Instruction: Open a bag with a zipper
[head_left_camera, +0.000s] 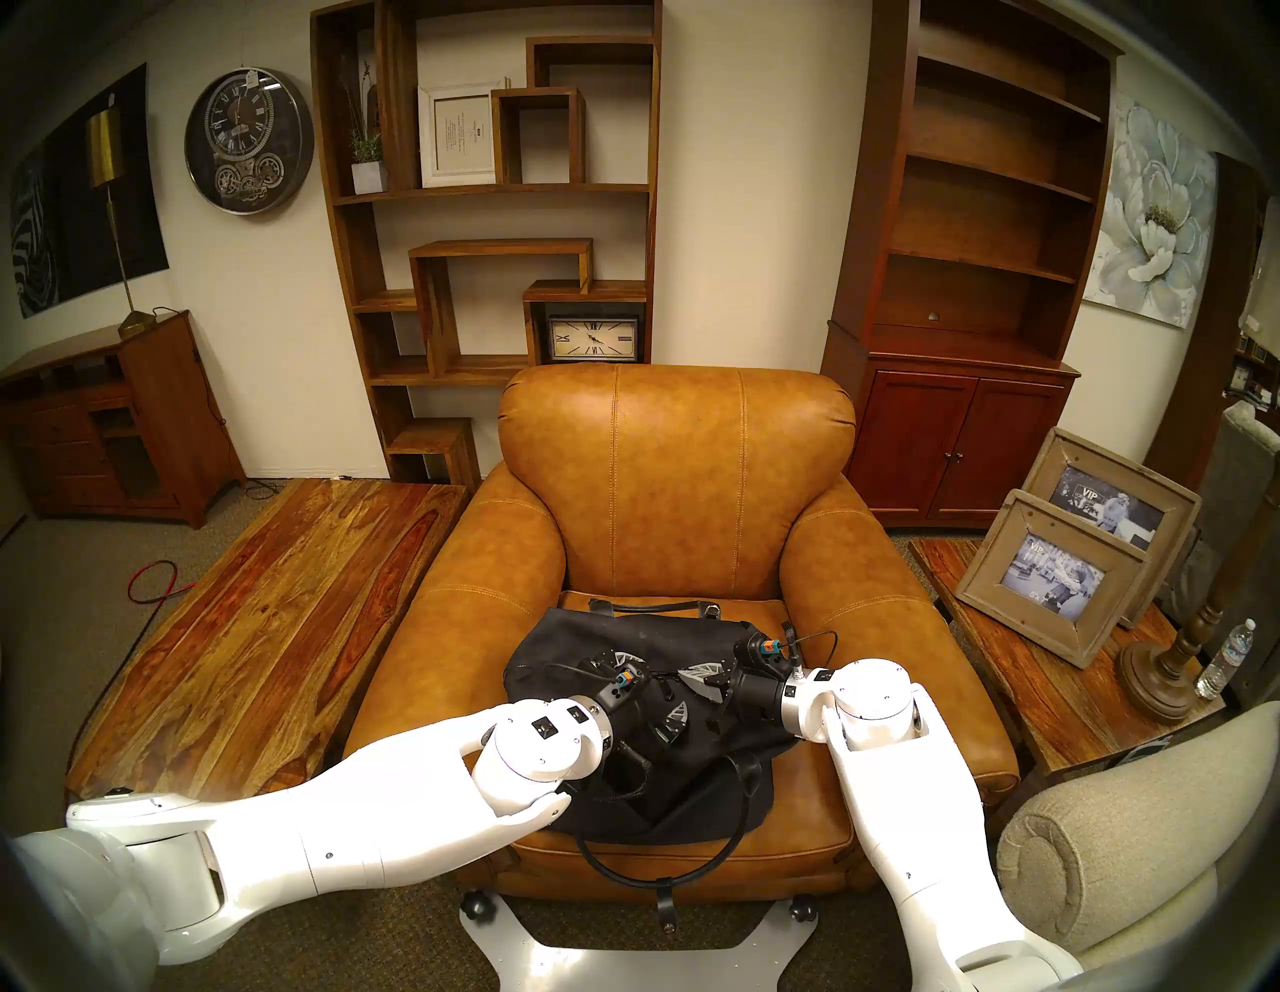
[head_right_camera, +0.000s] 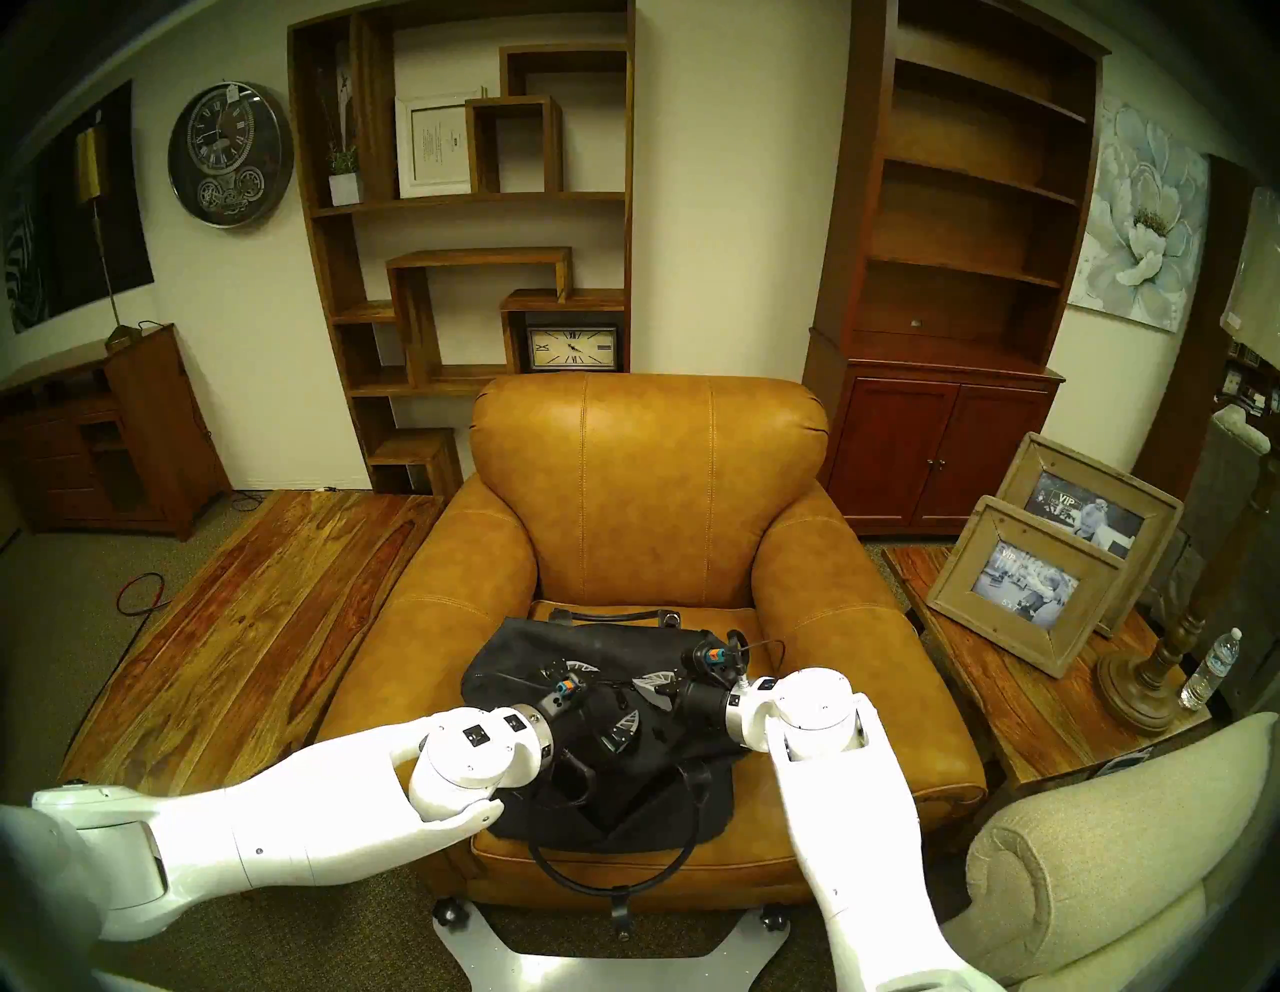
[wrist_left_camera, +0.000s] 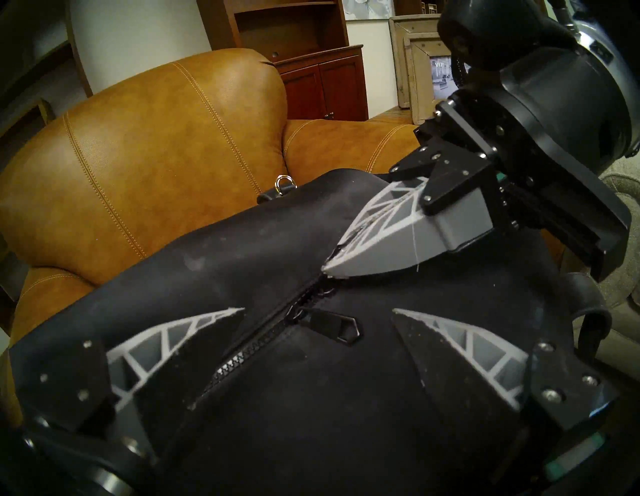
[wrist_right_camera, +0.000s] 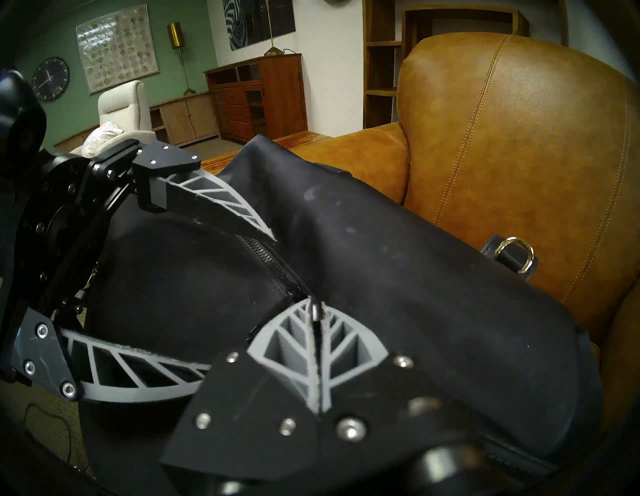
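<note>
While right claw (wrist_right_camera: 317, 311) pinches zipper (wrist_left_camera: 256, 341), left claw (wrist_left_camera: 317, 313) gapes.

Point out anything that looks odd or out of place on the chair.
One handle of the black bag droops over the front edge of the armchair seat. Nothing looks spilled or damaged.

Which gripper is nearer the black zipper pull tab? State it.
Left. The left gripper stands open with the pull tab lying between its fingers; the right gripper is pinched shut on the bag just beyond it.
</note>
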